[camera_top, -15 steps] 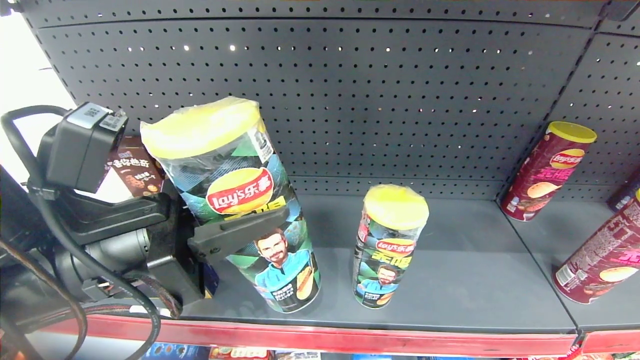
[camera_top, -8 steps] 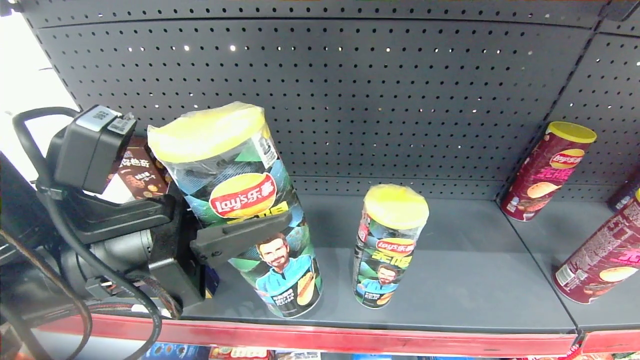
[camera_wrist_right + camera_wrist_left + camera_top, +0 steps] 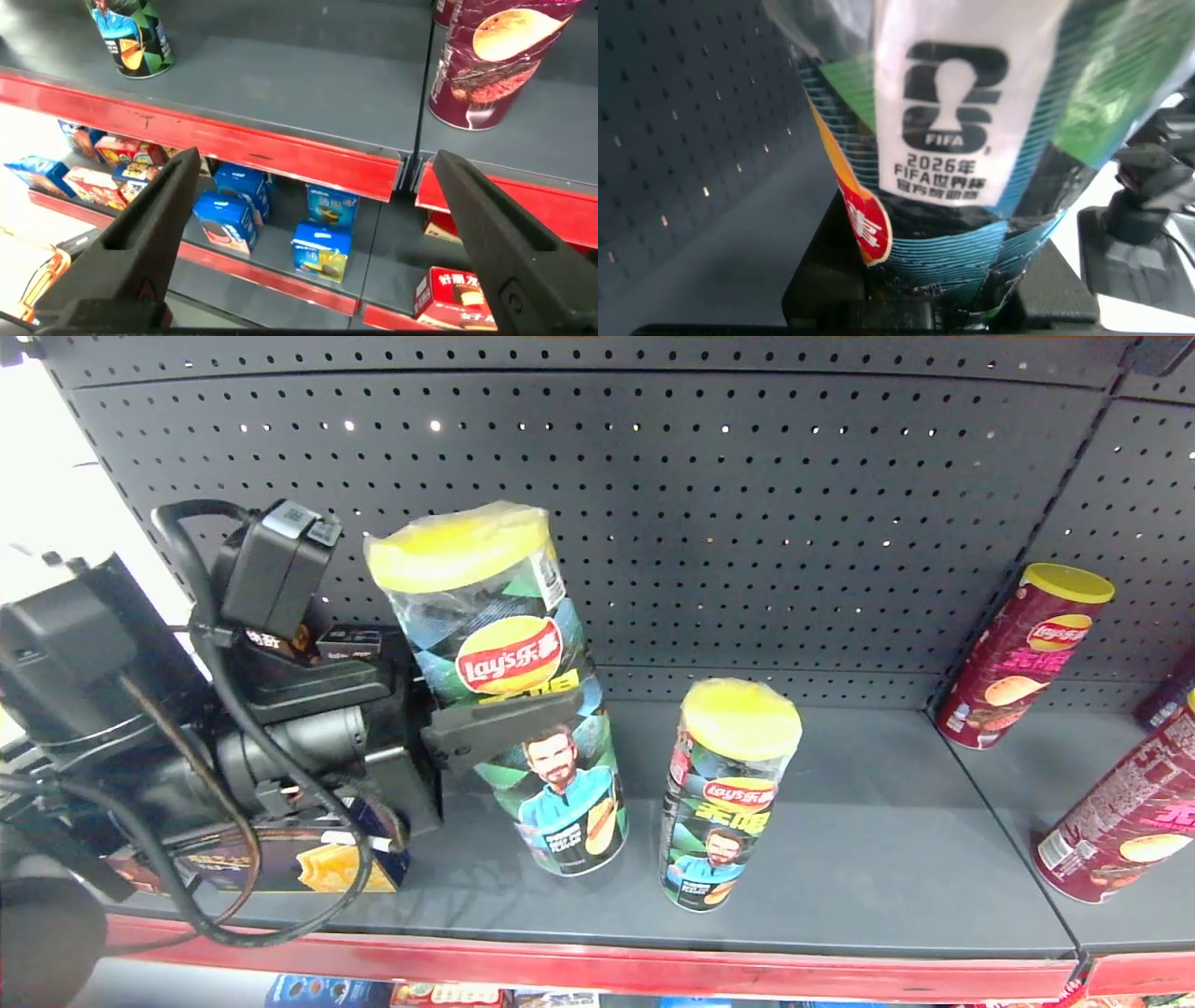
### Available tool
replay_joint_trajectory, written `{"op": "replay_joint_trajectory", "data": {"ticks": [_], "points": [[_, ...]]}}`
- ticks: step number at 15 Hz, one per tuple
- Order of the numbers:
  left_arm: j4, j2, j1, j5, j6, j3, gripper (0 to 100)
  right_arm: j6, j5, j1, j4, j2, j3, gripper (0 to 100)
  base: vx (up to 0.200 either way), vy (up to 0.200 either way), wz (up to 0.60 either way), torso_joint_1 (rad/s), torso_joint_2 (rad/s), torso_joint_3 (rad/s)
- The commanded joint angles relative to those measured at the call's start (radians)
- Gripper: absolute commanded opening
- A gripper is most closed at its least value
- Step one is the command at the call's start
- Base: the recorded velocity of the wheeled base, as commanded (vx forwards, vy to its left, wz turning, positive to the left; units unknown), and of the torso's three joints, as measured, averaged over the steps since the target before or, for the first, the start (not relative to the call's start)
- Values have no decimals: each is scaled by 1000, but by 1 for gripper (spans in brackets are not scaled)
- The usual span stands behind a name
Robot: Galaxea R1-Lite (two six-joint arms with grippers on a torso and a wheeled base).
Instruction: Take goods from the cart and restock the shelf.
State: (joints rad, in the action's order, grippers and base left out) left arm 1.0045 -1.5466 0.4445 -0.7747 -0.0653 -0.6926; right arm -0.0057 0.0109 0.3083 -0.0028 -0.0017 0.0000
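At the far left of the dark grey shelf (image 3: pixel 868 840), one blue-and-yellow snack box (image 3: pixel 313 866) lies near the red front edge (image 3: pixel 653 971), beneath the left arm. Just beside it the left gripper (image 3: pixel 532 709) is clamped round the middle of a tall green chips can (image 3: pixel 495 644) with a yellow lid; one black finger (image 3: pixel 495 733) crosses the can's front. The can tilts, its top leaning left towards the pegboard back (image 3: pixel 747 523) and its base low over the shelf board; whether the base touches cannot be told. In the left wrist view the same can (image 3: pixel 952 140) stands close against the camera. To its right, near but apart, a second green chips can (image 3: pixel 733 793) of the same design stands upright, making two green cans. Further right, in the next bay, are two maroon chips cans: one (image 3: pixel 1022 653) near the pegboard, one (image 3: pixel 1120 817) nearer the front edge. The right gripper (image 3: pixel 318 233) hangs well below, its jaws spread wide and holding nothing, before a lower shelf of blue snack packs (image 3: pixel 229 219) too crowded to count.
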Motion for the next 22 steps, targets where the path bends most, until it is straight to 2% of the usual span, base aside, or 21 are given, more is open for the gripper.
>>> {"op": "replay_joint_trajectory", "data": {"ticks": [1, 2, 4, 10, 13, 16, 18, 19, 21, 22], "points": [[8, -139, -72, -11, 12, -93, 0, 0, 0, 0, 0, 2, 0, 100, 0, 0, 0, 0, 0, 0], [9, -156, -82, -28, 22, -113, 0, 0, 0, 0, 0, 2, 0, 100, 0, 0, 0, 0, 0, 0], [-3, -175, -109, -18, 24, -174, 0, 0, 0, 0, 0, 2, 0, 100, 0, 0, 0, 0, 0, 0], [-4, -222, -110, -31, 21, -229, 0, 0, 0, 2, 0, 2, 0, 100, 0, 0, 0, 0, 0, 0], [-72, -224, -113, -34, 25, -288, 0, 0, 0, 2, 0, 2, 0, 100, 0, 0, 0, 0, 0, 0], [-76, -290, -136, -44, 30, -338, 0, 0, 0, 2, 0, 2, 0, 100, 0, 0, 0, 0, 0, 0], [-87, -329, -130, -44, 32, -413, 0, 0, 0, 0, 0, 2, 0, 100, 0, 0, 0, 0, 0, 0], [-90, -333, -128, -44, 33, -421, 0, 0, 0, 0, 0, 2, 0, 100, 0, 0, 0, 0, 0, 0], [-190, -357, -121, -43, 56, -499, 0, 0, 0, 0, 0, 2, 0, 100, 0, 0, 0, 0, 0, 0], [-280, -388, -112, -43, 128, -558, 0, 0, 0, 2, 0, 2, 0, 100, 0, 0, 0, 0, 0, 0]]}}
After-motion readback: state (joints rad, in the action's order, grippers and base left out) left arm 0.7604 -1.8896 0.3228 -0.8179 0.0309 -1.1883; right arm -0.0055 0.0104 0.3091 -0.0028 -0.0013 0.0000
